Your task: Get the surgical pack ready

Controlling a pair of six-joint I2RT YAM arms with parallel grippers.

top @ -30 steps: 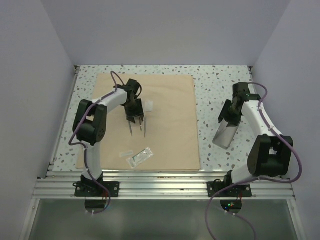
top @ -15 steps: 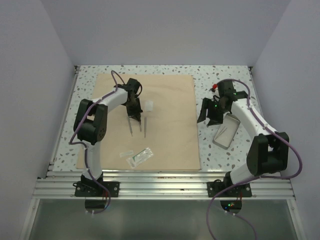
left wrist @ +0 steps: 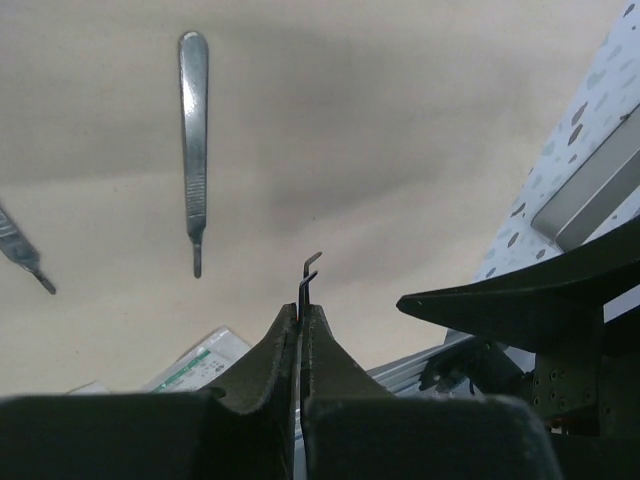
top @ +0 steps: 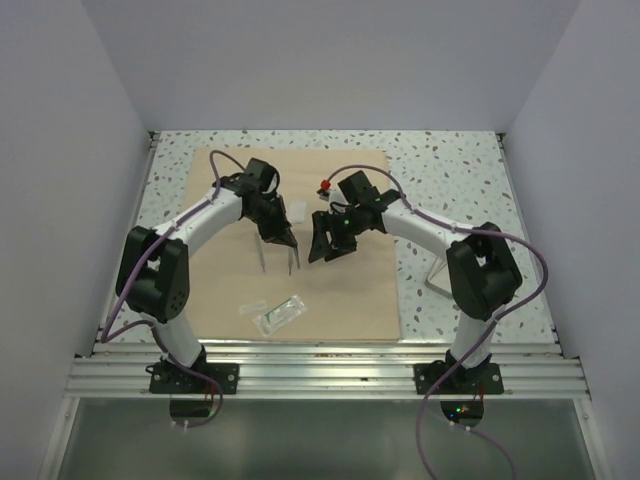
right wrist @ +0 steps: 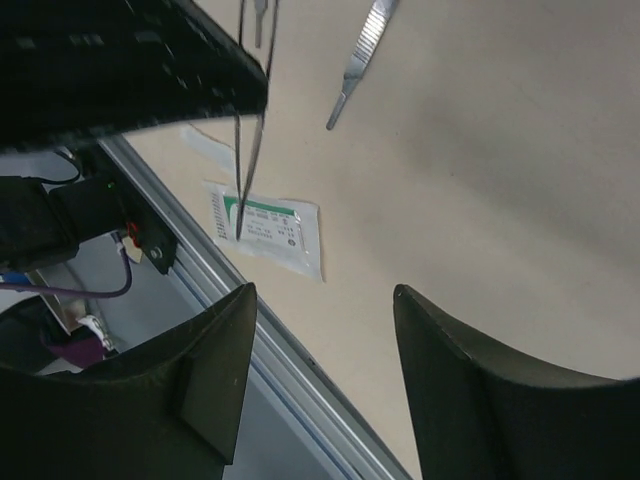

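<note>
Left fingers (left wrist: 265, 370) are clamped on a thin dark metal instrument (left wrist: 308, 278), right fingers (right wrist: 470, 400) parted (empty); the large tan cloth wrap (top: 350, 290) lies unfolded, wrapping judged unstarted.

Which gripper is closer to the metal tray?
Right. The right gripper is over the cloth wrap left of the metal tray; the left gripper is farther left.

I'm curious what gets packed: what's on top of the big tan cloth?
On the cloth wrap: a scalpel handle, another metal instrument, a printed clear pouch, a small white piece. The arms hide what lies under them.
</note>
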